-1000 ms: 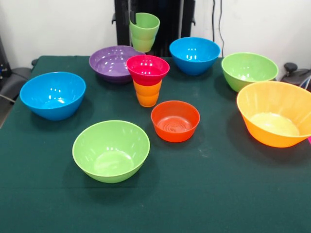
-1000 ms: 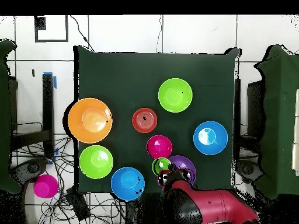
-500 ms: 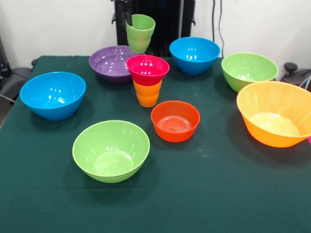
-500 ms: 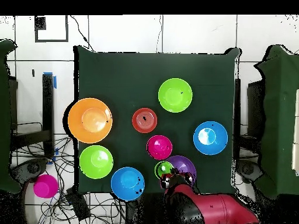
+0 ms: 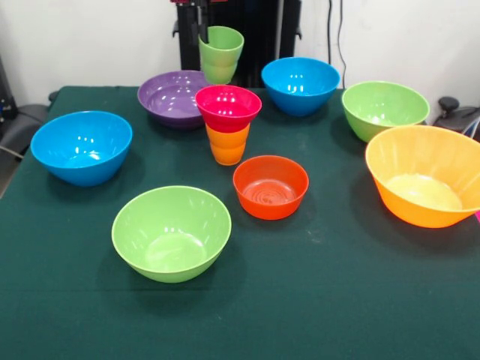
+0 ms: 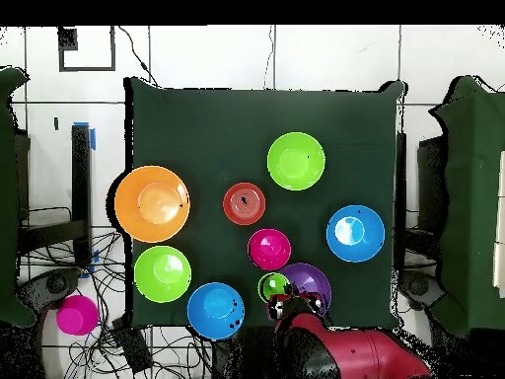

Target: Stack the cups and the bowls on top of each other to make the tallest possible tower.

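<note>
Light green cup (image 5: 220,52) aloft at the far side of the desk (image 5: 315,300), lifted clear above the purple bowl (image 5: 174,96), slightly tilted. Held at its left rim by the pincer (image 5: 202,31), clenched on the cup wall, only the dark tips showing at the top edge. In the overhead view the same cup (image 6: 274,287) sits just beside the purple bowl (image 6: 308,286), under the red arm (image 6: 345,357).

Nearer the middle, a small magenta bowl (image 5: 229,106) resting on the orange cup (image 5: 227,144): a short tower, already top-heavy in look. Just near of it, the small orange-red bowl (image 5: 271,187). Round about, well apart: two blue bowls (image 5: 82,146) (image 5: 300,85), two light green bowls (image 5: 172,232) (image 5: 385,109), the large orange bowl (image 5: 426,174) at the right edge.

Risks, as judged: a one-sided rim grip letting the glossy cup swing or slip out; a tilted cup set down crooked; a nudge to the magenta bowl toppling it off the narrow orange cup.
</note>
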Controlling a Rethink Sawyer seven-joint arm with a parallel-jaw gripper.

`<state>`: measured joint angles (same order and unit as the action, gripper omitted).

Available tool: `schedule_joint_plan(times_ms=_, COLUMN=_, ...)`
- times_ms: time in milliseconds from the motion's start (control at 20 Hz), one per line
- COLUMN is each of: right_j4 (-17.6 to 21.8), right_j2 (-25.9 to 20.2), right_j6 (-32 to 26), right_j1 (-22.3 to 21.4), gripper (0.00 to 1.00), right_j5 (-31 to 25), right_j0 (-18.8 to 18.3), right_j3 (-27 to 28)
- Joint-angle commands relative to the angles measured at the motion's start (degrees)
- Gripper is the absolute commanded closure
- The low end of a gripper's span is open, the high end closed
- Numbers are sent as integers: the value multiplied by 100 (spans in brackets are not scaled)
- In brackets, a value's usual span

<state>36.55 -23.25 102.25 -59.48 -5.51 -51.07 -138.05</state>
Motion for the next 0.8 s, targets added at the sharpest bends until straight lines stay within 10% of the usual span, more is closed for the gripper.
schedule_joint_plan(times_ms=50, right_j4=268, right_j2=131, right_j6=582, right_j1=301, gripper=100, right_j5=266, right_j0=402, right_j3=-126)
schedule_joint_plan(times_ms=800, right_j4=122, right_j2=257, right_j6=647, right_j1=347, gripper=100, right_j5=302, right_j0=621, right_j3=-101)
